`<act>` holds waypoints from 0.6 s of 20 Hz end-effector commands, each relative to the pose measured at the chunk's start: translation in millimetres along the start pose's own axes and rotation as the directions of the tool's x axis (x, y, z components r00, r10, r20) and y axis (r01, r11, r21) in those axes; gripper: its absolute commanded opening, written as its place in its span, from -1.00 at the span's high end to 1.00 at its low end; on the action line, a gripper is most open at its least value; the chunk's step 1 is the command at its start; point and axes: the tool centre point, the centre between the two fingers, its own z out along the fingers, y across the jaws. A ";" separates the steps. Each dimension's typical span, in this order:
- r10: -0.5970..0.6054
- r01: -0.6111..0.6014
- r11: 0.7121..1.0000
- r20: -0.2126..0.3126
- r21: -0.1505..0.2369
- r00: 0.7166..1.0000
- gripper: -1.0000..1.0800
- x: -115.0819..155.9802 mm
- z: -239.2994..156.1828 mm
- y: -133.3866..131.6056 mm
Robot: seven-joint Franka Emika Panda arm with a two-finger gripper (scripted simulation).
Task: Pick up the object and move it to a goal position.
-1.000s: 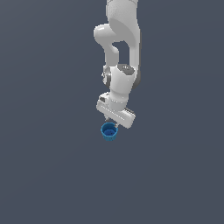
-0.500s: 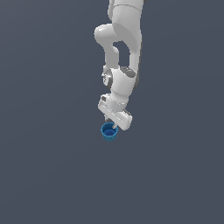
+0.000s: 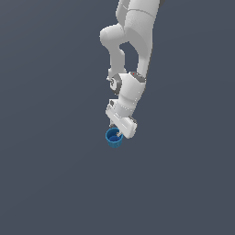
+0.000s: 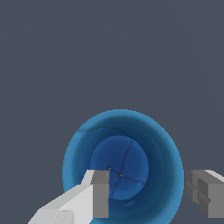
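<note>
A: What is showing under the wrist camera?

B: A blue cup (image 4: 127, 131) is sitting mouth-up on a plain grey surface (image 4: 109, 48), and its darker blue floor is showing, with thin lines crossing it.

A: And where is the gripper (image 4: 148, 190) standing?

B: It is straddling the cup's wall. One grey fingertip (image 4: 100, 192) is reaching inside the hollow, over the floor, while the other is sitting just outside the rim.

A: Are the fingers pressing on the wall?

B: They are standing apart with the wall between them; contact is not showing clearly.
</note>
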 end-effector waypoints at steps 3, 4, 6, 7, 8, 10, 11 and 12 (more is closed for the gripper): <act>0.074 -0.075 0.996 -0.036 -0.040 0.997 -0.23 -6.2 16.6 14.8; 0.089 -0.091 0.995 -0.044 -0.042 0.995 -0.23 -6.5 17.9 15.6; 0.117 -0.120 0.992 -0.057 -0.046 0.992 -0.23 -7.3 20.5 17.1; 0.129 -0.133 0.990 -0.063 -0.048 0.990 -0.23 -7.6 21.7 17.9; 0.141 -0.145 0.988 -0.069 -0.050 0.988 -0.23 -8.0 22.8 18.5; 0.161 -0.165 0.985 -0.078 -0.053 0.984 -0.23 -8.6 24.7 19.7; 0.169 -0.174 0.983 -0.082 -0.054 0.982 -0.23 -8.9 25.5 20.2; 0.176 -0.181 0.982 -0.085 -0.055 0.981 -0.23 -9.2 26.3 20.6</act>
